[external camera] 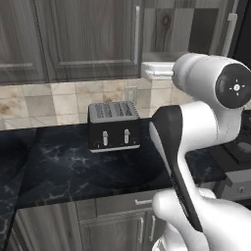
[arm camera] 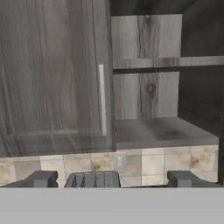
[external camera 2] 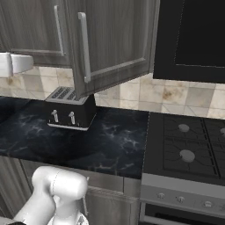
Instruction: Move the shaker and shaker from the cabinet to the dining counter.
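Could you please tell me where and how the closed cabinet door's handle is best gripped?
Probably mid-length on the handle, approached straight from the front, one finger either side: it is a slim upright bar at the door's right edge, beside the open compartment.

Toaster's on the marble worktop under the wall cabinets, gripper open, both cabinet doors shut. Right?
Not quite: one cabinet door is swung open. The hand view shows the open cabinet with its shelves, beside the door that is shut. The rest holds: the toaster sits on the marble worktop, and the gripper is open.
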